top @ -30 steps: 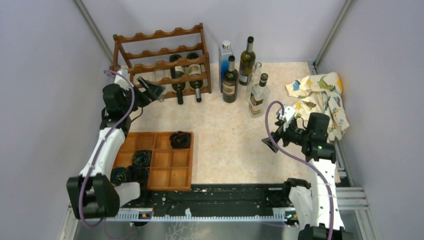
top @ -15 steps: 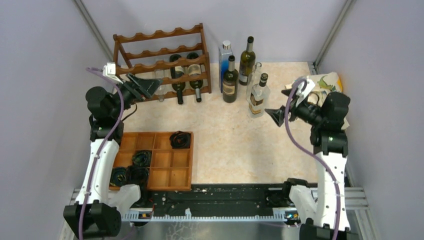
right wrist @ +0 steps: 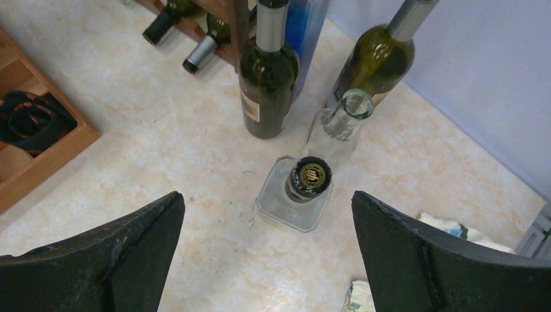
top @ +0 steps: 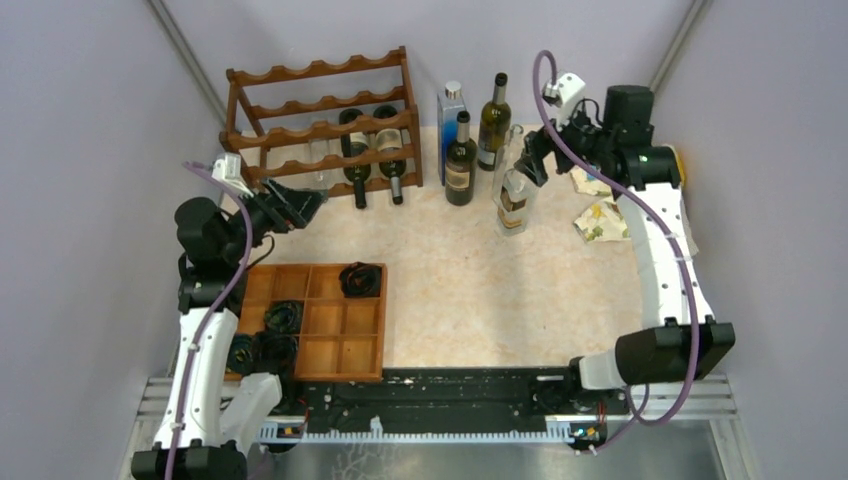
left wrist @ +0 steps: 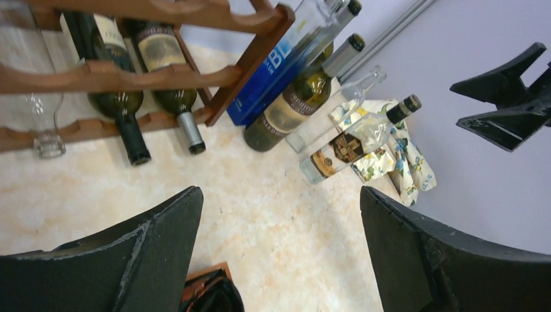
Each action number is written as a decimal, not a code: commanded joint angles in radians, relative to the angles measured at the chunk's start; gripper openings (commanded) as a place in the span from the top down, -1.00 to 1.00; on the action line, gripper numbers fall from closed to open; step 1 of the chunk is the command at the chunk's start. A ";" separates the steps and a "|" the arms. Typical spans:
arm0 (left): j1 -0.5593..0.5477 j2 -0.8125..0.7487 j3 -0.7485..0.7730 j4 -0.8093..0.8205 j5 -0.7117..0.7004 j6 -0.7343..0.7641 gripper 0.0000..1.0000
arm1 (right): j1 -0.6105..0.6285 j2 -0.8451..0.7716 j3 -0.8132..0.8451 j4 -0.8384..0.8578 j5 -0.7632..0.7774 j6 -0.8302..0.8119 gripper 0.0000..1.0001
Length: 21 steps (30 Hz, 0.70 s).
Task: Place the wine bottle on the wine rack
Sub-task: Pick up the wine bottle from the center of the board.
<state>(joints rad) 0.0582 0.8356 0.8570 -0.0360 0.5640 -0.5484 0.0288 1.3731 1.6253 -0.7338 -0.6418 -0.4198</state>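
The marbled table [top: 450, 270] carries the wine rack [top: 318, 69] at its back left. Two dark bottles and a clear one lie in the lower tiers, and the top scallops are free. The left gripper [top: 310, 203] hangs open and empty in front of the rack's lower left. The right gripper [top: 533, 160], jaws spread wide with nothing held, hovers over the cluster of standing bottles to the right of the rack. Directly beneath it is the square clear bottle [top: 515, 200], apparently the one to pick. A dark green wine bottle [top: 460, 165] and an olive wine bottle [top: 494, 115] stand behind it, and an empty clear bottle [right wrist: 341, 123] is just beside it. A good grasp would drop straight down and close on the neck under the dark cap [right wrist: 310, 174], with both fingers kept off the empty neighbour. The bottle should then rise clear before it is tilted, and be laid neck-forward in a free scallop.
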 commanded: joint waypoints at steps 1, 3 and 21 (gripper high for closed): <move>0.001 -0.067 -0.074 -0.030 -0.013 0.009 -0.92 | 0.066 0.044 0.048 -0.081 0.181 0.001 -0.97; 0.000 -0.071 -0.092 -0.027 -0.016 -0.010 -0.92 | 0.091 0.068 0.050 -0.101 0.226 0.024 -0.97; -0.005 -0.192 -0.081 -0.175 0.011 -0.128 -0.92 | 0.144 0.198 0.044 -0.040 0.334 0.125 -0.46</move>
<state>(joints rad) 0.0566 0.6876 0.7868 -0.1944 0.5701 -0.6361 0.1543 1.5654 1.6444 -0.8284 -0.3347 -0.3187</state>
